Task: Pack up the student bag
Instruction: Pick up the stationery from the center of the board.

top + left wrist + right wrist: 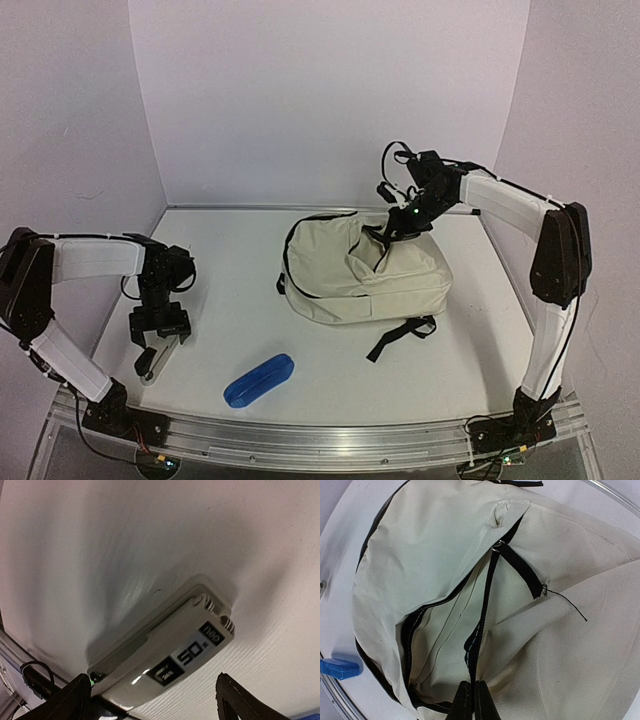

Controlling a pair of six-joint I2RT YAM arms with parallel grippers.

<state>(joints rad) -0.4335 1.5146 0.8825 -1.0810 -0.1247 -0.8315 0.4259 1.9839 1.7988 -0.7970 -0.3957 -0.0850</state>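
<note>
Student bag lies on its side on the white table, a little right of centre, with its mouth unzipped and gaping towards the middle.

- Right gripper: jaws pressed together, pinching the rim of the bag's opening by the black zipper and propping the mouth up.
- Left gripper: jaws wide apart, low over a small grey stapler at the near left. The stapler end sits between the fingers. We see no clamp on it and cannot tell whether one finger brushes it.

Handling, as we judge it:
- The bag is soft, thin cloth and looks nearly empty, so it is light and floppy. It will sag and fold once released, and the mouth will not hold open unaided.
- The best holds are the stiffer zipper seam at the rim, where it is held now, or a black strap.
- Plain panels will bunch up if gripped.
- The cloth may slide on the smooth table when something is pushed in.

Count:
- one bag
- one blue pencil case, near the front edge and well apart from the bag
- one grey stapler
- two arms
</note>
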